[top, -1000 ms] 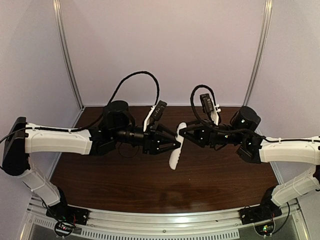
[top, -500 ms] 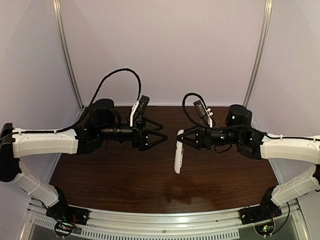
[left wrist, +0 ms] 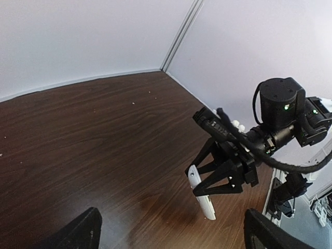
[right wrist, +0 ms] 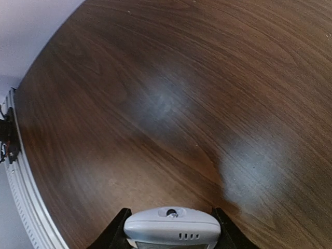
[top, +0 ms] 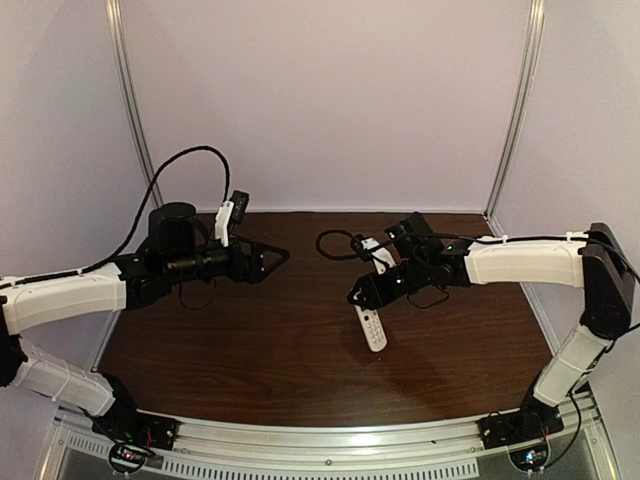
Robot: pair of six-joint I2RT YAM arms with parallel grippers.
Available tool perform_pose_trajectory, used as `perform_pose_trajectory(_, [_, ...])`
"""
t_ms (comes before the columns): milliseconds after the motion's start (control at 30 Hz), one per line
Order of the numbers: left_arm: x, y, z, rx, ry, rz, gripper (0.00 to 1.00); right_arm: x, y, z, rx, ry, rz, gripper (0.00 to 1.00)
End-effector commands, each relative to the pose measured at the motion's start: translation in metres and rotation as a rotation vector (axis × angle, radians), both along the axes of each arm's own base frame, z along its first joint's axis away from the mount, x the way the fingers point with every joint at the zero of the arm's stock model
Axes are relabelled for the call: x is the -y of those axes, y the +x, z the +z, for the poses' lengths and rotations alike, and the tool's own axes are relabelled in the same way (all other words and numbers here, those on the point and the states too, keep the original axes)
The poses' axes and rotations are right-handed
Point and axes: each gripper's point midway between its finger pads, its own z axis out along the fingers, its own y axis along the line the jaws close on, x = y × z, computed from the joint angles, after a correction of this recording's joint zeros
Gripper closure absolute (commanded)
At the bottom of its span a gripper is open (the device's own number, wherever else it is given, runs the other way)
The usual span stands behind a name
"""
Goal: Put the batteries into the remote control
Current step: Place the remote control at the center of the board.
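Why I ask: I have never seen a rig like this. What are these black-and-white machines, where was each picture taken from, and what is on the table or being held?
They are two robot arms bolted at the near edge of a brown table, each ending in a two-finger gripper. One picture looks down from above and behind them; the other two come from cameras on the wrists. The right gripper holds a white remote control by one end, tilted down toward the wood. The left gripper is open and empty. No batteries are in view.
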Motion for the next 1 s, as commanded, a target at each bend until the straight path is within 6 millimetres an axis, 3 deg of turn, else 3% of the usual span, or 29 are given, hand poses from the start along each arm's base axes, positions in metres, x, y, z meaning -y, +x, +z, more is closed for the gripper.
perform_pose_trajectory(0, [-0.009,0.005,-0.017,-0.033,0.040,0.050,0.03,0.023,0.023,-0.023,0.020,-0.251,-0.063,0.97])
perform_pose_trajectory(200, [-0.017,0.012,-0.039,-0.071,0.107,0.106,0.03,0.034,0.035,-0.069,-0.035,-0.465,-0.068,0.97])
perform_pose_trajectory(333, [-0.027,0.016,-0.052,-0.085,0.167,0.159,0.03,0.035,0.036,-0.093,-0.075,-0.517,-0.055,0.96])
perform_pose_trajectory(567, [-0.035,0.016,-0.064,-0.089,0.193,0.188,0.03,0.028,0.035,-0.119,-0.132,-0.552,-0.031,0.93])
perform_pose_trajectory(967, [-0.045,0.019,-0.087,-0.134,0.253,0.214,0.03,0.026,0.035,-0.129,-0.145,-0.578,-0.036,0.53])
